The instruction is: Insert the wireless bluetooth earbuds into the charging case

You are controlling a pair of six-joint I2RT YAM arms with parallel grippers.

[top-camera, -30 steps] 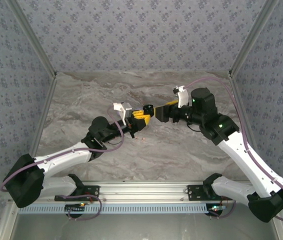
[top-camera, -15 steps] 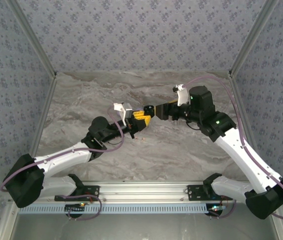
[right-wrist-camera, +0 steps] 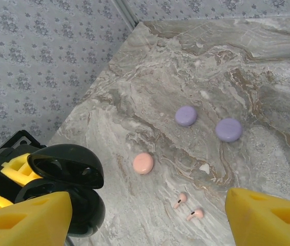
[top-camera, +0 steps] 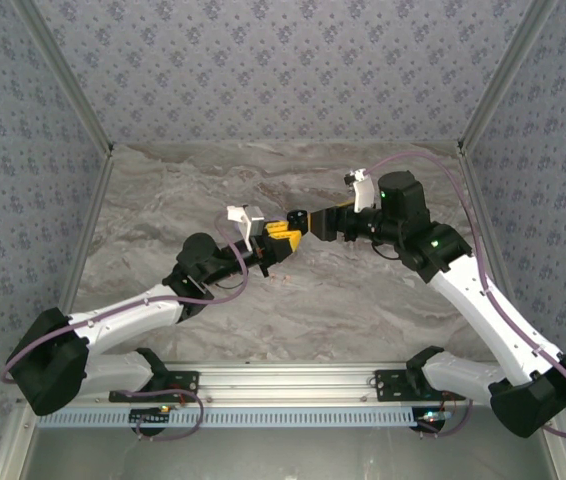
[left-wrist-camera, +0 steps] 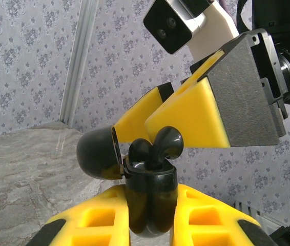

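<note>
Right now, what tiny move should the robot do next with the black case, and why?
Probably press the taller black earbud down with the open right gripper. It stands higher than its twin in the open charging case, so it looks not fully seated, and the left gripper holds the case steady below.

Between my spread yellow fingers [right-wrist-camera: 26, 219], the open black case [right-wrist-camera: 65, 190] (lid up) sits at eight o'clock, two pinkish earbuds [right-wrist-camera: 181, 200] at five, lilac discs [right-wrist-camera: 186, 116] at three.
</note>
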